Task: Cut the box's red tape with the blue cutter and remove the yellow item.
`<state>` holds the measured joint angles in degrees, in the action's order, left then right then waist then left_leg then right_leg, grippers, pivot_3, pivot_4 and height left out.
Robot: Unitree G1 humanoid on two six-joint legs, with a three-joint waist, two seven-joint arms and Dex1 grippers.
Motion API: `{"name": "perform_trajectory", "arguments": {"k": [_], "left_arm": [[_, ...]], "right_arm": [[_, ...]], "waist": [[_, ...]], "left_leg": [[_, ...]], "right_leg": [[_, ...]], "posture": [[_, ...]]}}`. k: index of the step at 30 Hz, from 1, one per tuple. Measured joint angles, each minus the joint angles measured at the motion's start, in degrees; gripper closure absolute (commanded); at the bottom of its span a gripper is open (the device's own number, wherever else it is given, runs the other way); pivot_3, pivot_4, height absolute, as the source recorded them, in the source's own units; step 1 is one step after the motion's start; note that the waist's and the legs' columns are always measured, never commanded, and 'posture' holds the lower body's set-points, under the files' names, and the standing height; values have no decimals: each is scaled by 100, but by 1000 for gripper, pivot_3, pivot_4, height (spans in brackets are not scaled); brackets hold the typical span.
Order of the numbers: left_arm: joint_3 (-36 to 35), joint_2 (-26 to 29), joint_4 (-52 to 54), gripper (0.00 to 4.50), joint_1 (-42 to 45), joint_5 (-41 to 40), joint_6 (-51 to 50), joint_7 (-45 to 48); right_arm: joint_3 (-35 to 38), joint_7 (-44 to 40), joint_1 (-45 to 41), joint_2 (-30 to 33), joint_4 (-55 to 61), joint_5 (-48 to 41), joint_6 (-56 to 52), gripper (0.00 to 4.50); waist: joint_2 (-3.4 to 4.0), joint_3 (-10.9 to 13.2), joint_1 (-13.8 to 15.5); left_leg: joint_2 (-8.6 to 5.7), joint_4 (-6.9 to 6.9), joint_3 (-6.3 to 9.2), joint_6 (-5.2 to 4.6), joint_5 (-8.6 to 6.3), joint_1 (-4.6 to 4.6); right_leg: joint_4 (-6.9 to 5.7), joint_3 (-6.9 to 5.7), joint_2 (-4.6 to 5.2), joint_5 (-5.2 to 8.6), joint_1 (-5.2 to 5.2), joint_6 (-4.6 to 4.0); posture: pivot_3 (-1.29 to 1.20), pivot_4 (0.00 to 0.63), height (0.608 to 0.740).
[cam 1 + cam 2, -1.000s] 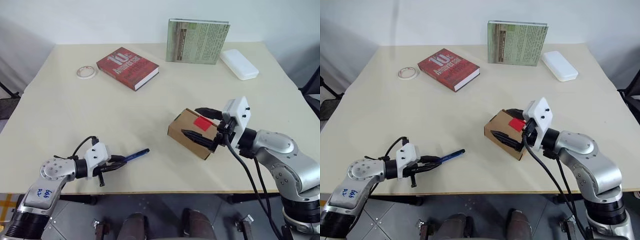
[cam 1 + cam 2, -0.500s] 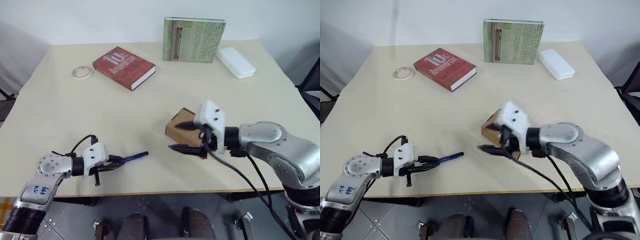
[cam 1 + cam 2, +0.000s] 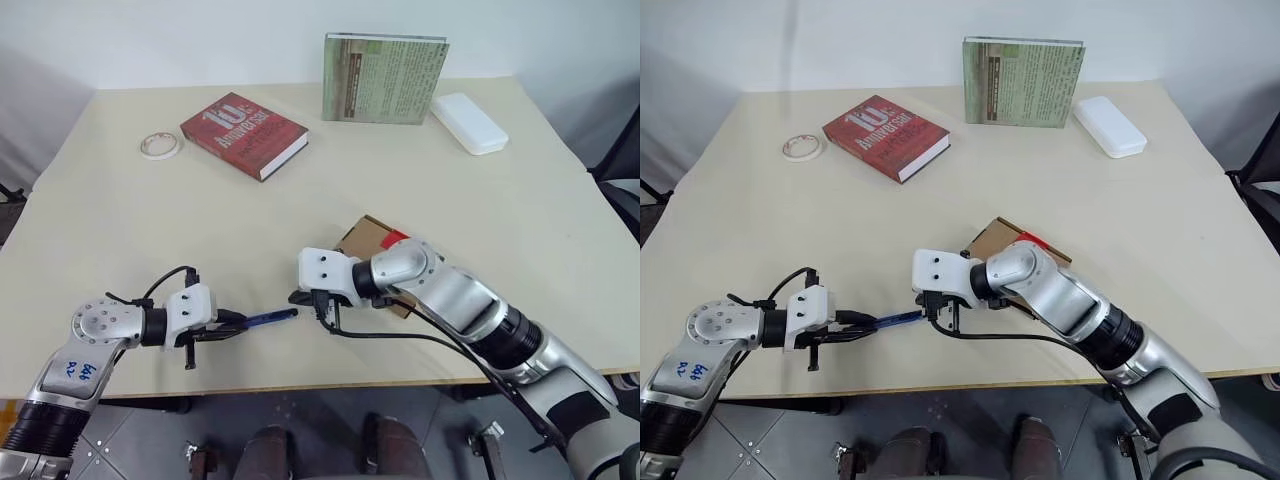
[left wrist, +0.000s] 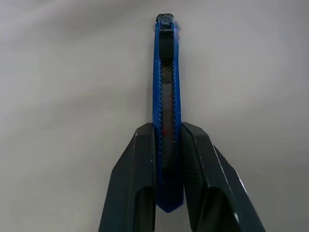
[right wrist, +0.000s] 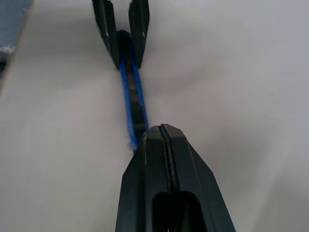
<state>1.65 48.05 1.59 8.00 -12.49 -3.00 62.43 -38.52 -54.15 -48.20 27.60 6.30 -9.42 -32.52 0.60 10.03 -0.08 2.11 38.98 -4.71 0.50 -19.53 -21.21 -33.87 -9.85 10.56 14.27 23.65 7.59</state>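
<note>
Near the bench's front edge, left gripper (image 4: pixel 169 145) clamping blue cutter (image 4: pixel 165 87), closed right gripper (image 5: pixel 163 133) at its tip, box (image 3: pixel 365 238) behind

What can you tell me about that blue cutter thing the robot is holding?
The blue cutter is slim and pen-shaped, dark blue, with a dark strip down its middle. It looks like plastic. It lies nearly level just above the table, near the front edge. The left gripper clamps one end between its black fingers. The right gripper, fingers pressed together, is close to the other end.
</note>
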Motion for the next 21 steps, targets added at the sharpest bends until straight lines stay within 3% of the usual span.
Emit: {"name": "perform_trajectory", "arguments": {"k": [10,21], "left_arm": [[1,0,9,4106,11,25,-12,-26],[0,-5,16,4106,12,42,-17,-34]], "right_arm": [[-153,-583,-5,-413,-774,630,766,4488],[-136,-639,-171,-1452,-1647,1075,1129,4488]], "waist": [[0,0,-1],[1,0,-3]], "left_leg": [[1,1,-1,1,0,3],[2,1,-4,2,1,8]], "right_leg": [[-4,2,-1,0,0,0],[-11,8,-2,0,0,0]], "posture": [[0,150,740],[0,150,740]]}}
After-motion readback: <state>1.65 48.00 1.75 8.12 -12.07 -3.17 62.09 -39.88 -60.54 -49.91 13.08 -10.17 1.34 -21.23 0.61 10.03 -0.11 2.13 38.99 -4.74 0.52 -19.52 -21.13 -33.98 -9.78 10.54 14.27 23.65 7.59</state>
